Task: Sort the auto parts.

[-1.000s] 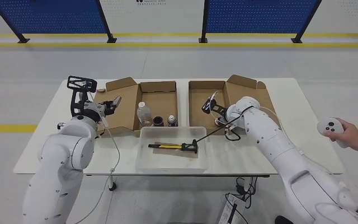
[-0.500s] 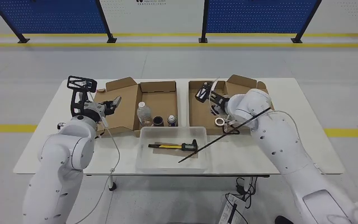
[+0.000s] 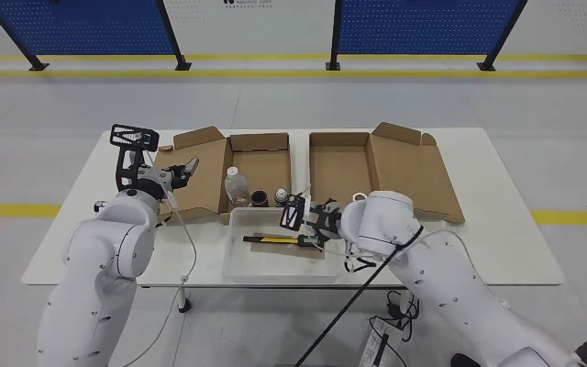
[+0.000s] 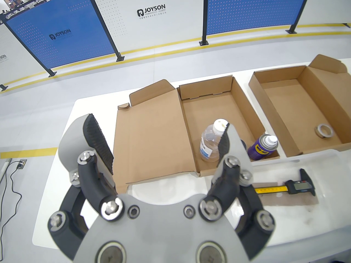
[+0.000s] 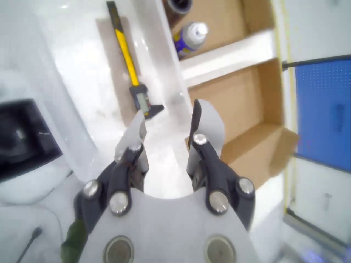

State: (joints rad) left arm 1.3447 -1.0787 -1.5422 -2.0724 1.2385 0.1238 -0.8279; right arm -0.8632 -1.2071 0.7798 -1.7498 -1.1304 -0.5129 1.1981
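The digital caliper [image 3: 284, 240] lies flat in the clear tray [image 3: 240, 266] at the surface's [image 3: 514, 183] 6 o'clock edge. The right claw [image 5: 167, 113] hangs near its display end, moderately parted and empty. At the tray's 12 o'clock, the left cardboard box [image 4: 208, 105] holds a water bottle [image 4: 211, 140] and a spray can [image 4: 262, 147]. The left claw [image 4: 159, 127] gapes wide at 9 o'clock.

The white counter [image 3: 514, 240] carries two open cardboard boxes side by side toward its far edge, the left box [image 3: 260, 167] and the right box [image 3: 341, 172], lids folded outward. A clear tray [image 3: 240, 264] sits at the near edge, just beside them.
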